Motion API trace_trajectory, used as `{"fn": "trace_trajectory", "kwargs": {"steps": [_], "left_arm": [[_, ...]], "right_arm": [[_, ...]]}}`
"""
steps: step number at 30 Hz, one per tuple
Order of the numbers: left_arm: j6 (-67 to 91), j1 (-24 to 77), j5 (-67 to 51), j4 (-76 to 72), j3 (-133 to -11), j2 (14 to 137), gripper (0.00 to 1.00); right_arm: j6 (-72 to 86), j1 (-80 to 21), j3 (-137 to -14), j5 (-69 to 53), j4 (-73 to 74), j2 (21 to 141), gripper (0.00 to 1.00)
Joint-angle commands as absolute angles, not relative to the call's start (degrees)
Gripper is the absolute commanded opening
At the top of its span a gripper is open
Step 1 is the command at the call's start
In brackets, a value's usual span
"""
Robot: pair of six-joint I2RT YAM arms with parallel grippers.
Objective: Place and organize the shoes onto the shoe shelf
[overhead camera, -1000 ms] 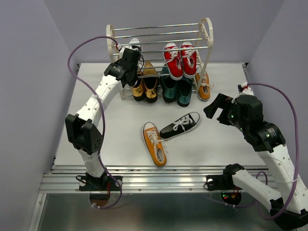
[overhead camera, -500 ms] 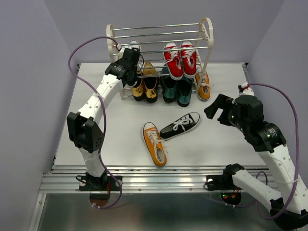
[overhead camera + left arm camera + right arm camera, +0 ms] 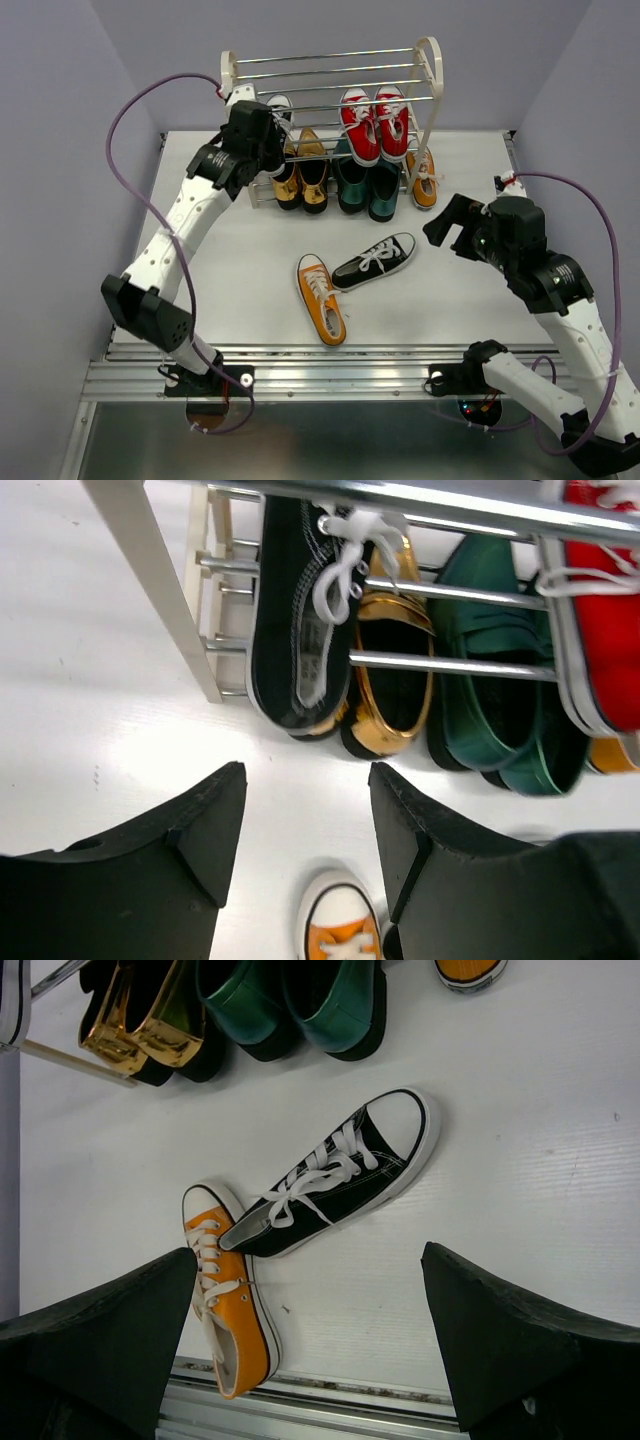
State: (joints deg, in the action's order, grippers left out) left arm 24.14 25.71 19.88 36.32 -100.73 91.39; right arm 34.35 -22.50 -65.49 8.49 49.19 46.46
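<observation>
Though tight a second ago, left pincer (image 3: 305, 775) now apart, off black sneaker (image 3: 295, 610) on shoe shelf (image 3: 150, 570); right pincer (image 3: 308, 1252) wide.

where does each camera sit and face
top external: above and behind, looking down on table, shoe shelf, left arm, right arm.
left wrist: by the shelf, facing its lower tiers; own fingers at bottom.
right wrist: looks down at loose black sneaker and orange sneaker; own fingers at bottom.
shared: both wrists see gold pair, green pair.
</observation>
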Motion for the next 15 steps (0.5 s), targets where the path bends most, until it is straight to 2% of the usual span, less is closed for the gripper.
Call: {"fn": "trace_trajectory", "kwargs": {"steps": [1, 6, 11, 15], "left_arm": [[24.9, 30.3, 20.3, 36.0, -95.1, 81.0, 0.63], [30.3, 38.0, 22.8, 38.1, -86.1, 74.2, 0.63], [44.4, 48.7, 22.3, 39.0, -72.5, 69.9, 0.62], [56.0, 61.0, 19.2, 36.7, -62.6, 70.3, 0.65]], "right_arm": [[34.6, -22.3, -65.7, 7.4, 45.6, 46.9, 1.00], [34.5, -22.3, -65.0, 7.2, 44.6, 47.7, 1.00], [34.4, -22.3, -64.8, 6.8, 43.4, 48.8, 1.00], [34.3, -22.3, -64.3, 6.4, 42.7, 49.4, 1.00]]}}
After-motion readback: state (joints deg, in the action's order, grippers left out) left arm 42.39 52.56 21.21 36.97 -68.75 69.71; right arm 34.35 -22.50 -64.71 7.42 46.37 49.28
